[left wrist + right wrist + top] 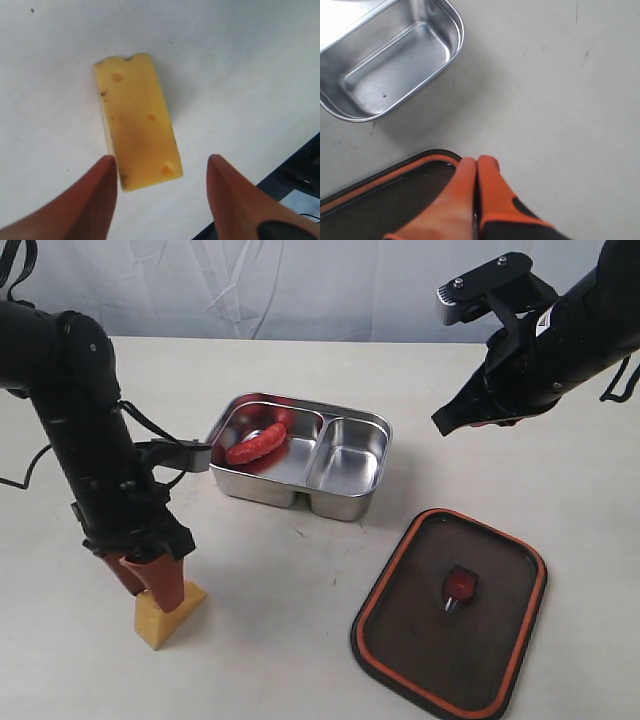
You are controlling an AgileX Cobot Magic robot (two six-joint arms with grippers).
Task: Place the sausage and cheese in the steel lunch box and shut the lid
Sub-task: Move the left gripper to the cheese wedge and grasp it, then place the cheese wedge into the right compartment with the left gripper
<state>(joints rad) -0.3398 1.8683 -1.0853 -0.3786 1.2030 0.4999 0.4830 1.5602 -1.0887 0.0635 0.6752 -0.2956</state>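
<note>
Our left gripper has its orange fingers spread over the yellow, hole-dotted wedge of toy cheese, which lies on the white table at the near left, well apart from the shiny, rectangular steel lunch box. The glossy red, ridged toy sausage already lies in the box's larger compartment.

We judge the main risk to be an off-centre pinch. Only one end of the cheese sits between the fingers, and it is close to one finger and apart from the other. If the claw shuts this way, the nearer finger may push the wedge first and turn it, or the sloped faces may let it slip out. A weak hold could also drop it on the way to the box.

The left wrist view shows that uneven gap. In the exterior view the arm hides it, and we cannot tell whether the fingers touch the cheese. Only the exterior view shows the sausage and the whole dark, translucent lid, orange seal up, at the near right. The right wrist view shows the right gripper pressed together, holding nothing, above the lid's corner, and the smaller compartment bare.
</note>
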